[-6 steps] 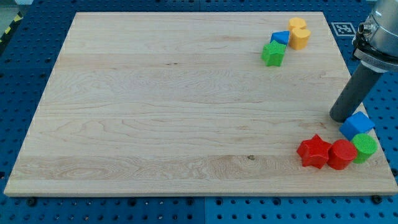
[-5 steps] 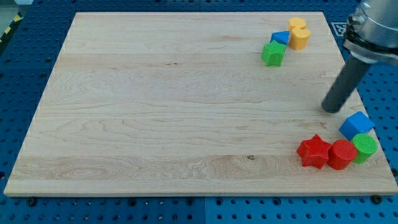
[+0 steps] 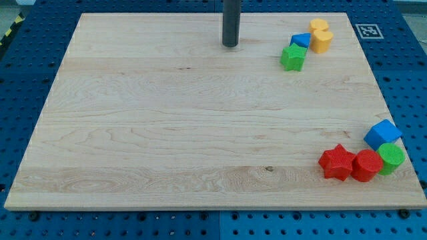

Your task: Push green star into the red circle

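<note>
The green star [image 3: 293, 57] lies near the view's top right, touching a small blue block [image 3: 301, 40]. The red circle [image 3: 366, 165] lies at the bottom right, between a red star [image 3: 337, 162] and a green circle [image 3: 391, 158]. My tip [image 3: 230, 45] rests on the board near the top centre, well to the left of the green star and not touching any block.
A yellow block [image 3: 321, 37] sits right of the small blue block at the top right. A blue cube [image 3: 382, 134] lies just above the green circle. The wooden board [image 3: 167, 133] lies on a blue pegboard; a marker tag [image 3: 368, 31] sits off its top right corner.
My tip has moved from beside the blue cube at the right edge up and far left to the top centre. No block has moved.
</note>
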Tool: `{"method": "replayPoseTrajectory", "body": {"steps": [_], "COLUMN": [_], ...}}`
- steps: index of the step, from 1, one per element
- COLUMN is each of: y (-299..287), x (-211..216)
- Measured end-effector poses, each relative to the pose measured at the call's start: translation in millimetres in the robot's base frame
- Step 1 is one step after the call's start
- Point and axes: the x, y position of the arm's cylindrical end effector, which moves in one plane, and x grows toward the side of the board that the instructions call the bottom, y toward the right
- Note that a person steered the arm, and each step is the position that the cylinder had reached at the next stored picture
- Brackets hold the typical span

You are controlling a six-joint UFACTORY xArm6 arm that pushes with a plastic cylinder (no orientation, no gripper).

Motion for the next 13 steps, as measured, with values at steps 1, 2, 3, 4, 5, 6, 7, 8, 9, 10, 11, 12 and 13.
{"method": "replayPoseTrajectory", "body": {"steps": [1,2,3,4,5,6,7,8,9,10,11,12,13], "y": [45,91,103,79,70,124,185,209,222,259,243,200,166], "x": [34,80,84,67,38,44,90,113,84,88,117,127,135]}}
